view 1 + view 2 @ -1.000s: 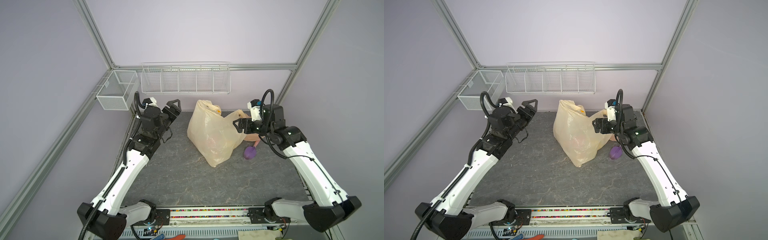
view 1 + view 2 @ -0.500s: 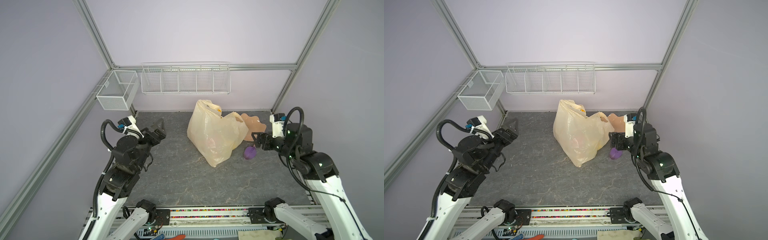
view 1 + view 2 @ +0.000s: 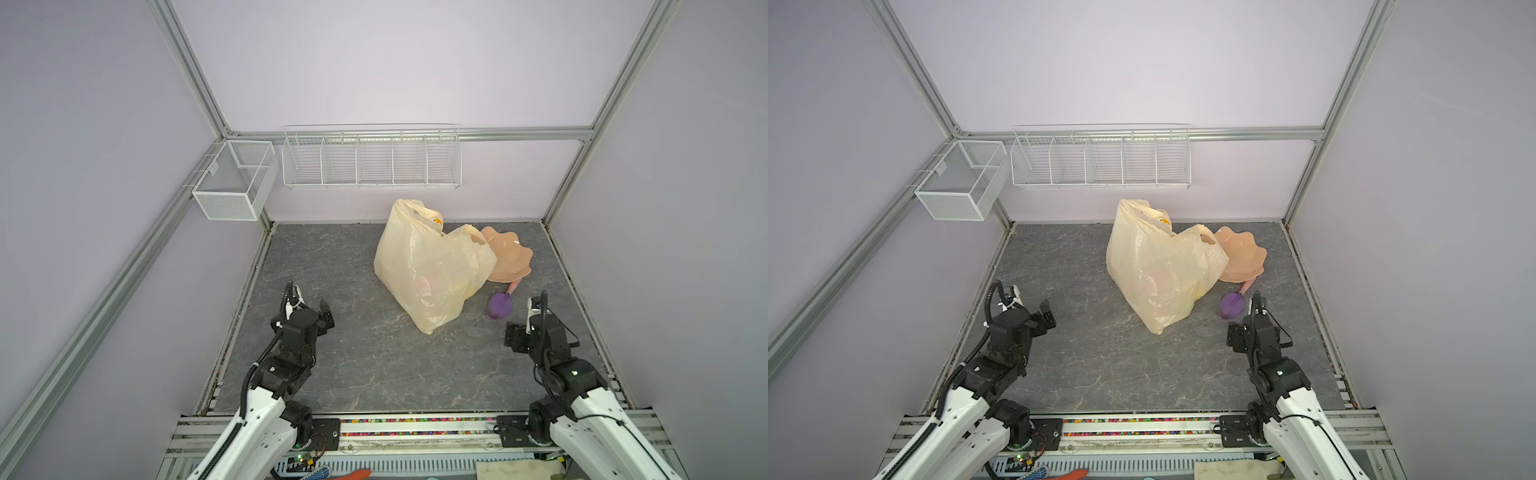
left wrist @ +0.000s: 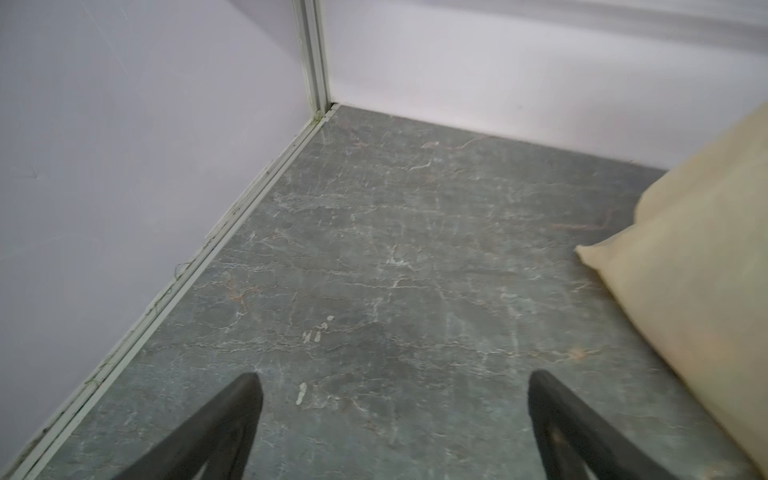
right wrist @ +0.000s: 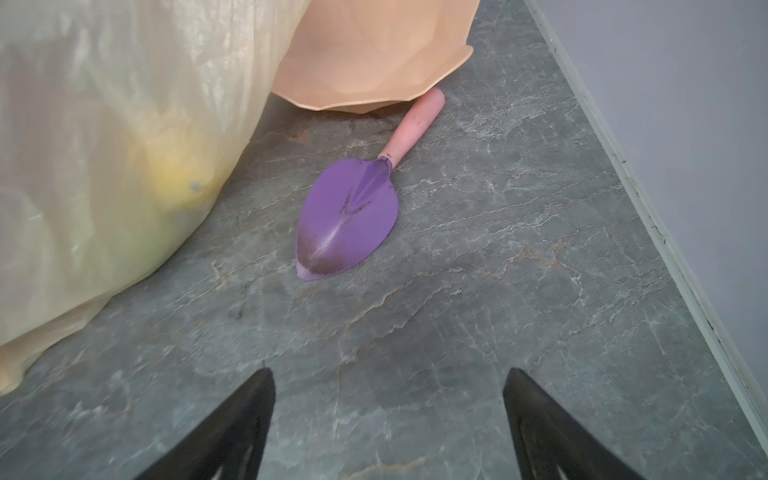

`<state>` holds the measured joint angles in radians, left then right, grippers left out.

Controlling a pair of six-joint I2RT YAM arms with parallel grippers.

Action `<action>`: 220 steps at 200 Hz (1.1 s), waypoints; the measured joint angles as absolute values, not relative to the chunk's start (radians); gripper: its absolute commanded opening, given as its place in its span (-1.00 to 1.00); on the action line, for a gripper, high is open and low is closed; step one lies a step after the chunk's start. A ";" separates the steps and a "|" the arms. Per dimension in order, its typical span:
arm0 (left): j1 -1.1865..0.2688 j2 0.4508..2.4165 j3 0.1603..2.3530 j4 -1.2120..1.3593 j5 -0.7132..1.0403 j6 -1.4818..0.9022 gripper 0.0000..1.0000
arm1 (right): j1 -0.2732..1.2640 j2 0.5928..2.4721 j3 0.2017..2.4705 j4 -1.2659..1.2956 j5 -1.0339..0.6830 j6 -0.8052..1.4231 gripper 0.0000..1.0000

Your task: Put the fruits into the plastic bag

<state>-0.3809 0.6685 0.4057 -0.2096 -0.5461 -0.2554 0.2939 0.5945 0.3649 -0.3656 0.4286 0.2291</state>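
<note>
The plastic bag point(image 3: 428, 266) stands bulging at the far middle of the bench point(image 3: 353, 365). The fruits are seen only as blurred shapes through its film, a yellow fruit point(image 5: 178, 174) the clearest. No loose fruit is seen on the bench, so the task is judged complete or nearly so. A pink wavy-edged dish point(image 3: 509, 257) touches the bag's right side, and a purple scoop point(image 3: 500, 305) lies just near of it. The left hand point(image 4: 395, 376) and right hand point(image 5: 390, 372) are held apart and empty. No legible writing is found.

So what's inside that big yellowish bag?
Through the plastic bag a yellow fruit shows low down, plus a faint pink blur. Anything else inside is hidden by the crinkled plastic.
</note>
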 measured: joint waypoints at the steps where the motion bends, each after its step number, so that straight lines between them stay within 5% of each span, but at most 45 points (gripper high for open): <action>1: -0.374 0.676 0.398 -0.194 -0.546 -0.249 0.99 | 0.293 0.597 0.362 -0.357 0.430 0.226 0.78; 57: -0.122 1.035 0.270 0.364 -0.451 -0.147 0.99 | 0.245 1.011 0.292 0.278 0.485 0.088 0.78; 141: -0.096 1.545 0.266 0.981 -0.221 -0.005 0.97 | 0.069 1.530 0.249 1.019 0.380 -0.028 0.79; 220: -0.060 1.546 0.395 0.889 -0.193 -0.007 0.97 | 0.043 1.547 0.352 0.951 0.366 0.004 0.78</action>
